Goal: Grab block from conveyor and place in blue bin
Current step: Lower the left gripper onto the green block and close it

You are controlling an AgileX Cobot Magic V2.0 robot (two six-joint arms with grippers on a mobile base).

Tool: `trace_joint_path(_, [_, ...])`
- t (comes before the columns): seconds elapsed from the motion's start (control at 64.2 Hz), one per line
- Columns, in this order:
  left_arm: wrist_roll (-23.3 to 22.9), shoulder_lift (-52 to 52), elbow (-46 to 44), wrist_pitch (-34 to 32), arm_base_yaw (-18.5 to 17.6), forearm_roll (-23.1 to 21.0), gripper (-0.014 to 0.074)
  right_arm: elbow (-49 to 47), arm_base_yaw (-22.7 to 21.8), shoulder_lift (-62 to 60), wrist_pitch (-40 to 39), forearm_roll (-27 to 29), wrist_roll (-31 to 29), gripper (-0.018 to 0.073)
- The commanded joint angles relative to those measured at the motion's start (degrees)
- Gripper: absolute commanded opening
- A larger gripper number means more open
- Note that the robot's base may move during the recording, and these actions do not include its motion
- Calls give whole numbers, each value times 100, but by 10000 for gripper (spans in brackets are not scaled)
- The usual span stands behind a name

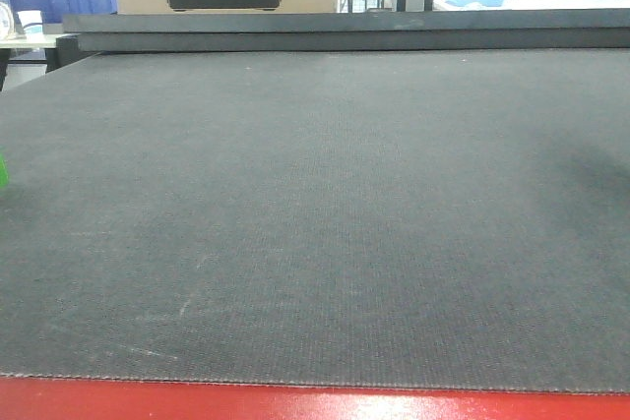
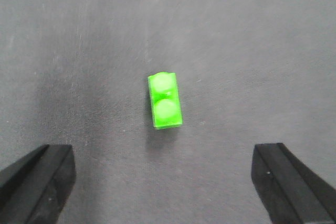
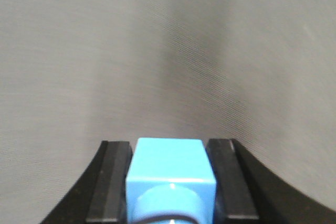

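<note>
- The left gripper [image 2: 160,150], jaws spread wide, is hovering over the green block [image 2: 166,100] lying at the conveyor [image 1: 315,223]'s left, lining up a pinch.
- The right gripper [image 3: 168,148]'s jaws are pinching a blue brick [image 3: 170,163].

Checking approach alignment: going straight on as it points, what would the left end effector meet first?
Probably the green block on the conveyor, centred ahead of the left end effector, fingers open; height unclear.
</note>
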Motion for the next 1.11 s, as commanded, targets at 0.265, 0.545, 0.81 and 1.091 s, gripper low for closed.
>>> trace_joint_path(0.265, [178, 1651, -202, -430, -97, 0, 580, 9, 703, -479, -147, 351, -57, -154])
trace_joint_path(0.545, [178, 2588, -202, -744, -97, 0, 580, 9, 733, -479, -161, 355, -57, -154])
trace_joint_path(0.81, [178, 3006, -202, -644, -97, 0, 519, 9, 733, -479, -196, 355, -57, -154])
trace_joint_path(1.091, [167, 2833, -210, -641, -97, 0, -112, 9, 733, -479, -409, 355, -57, -154])
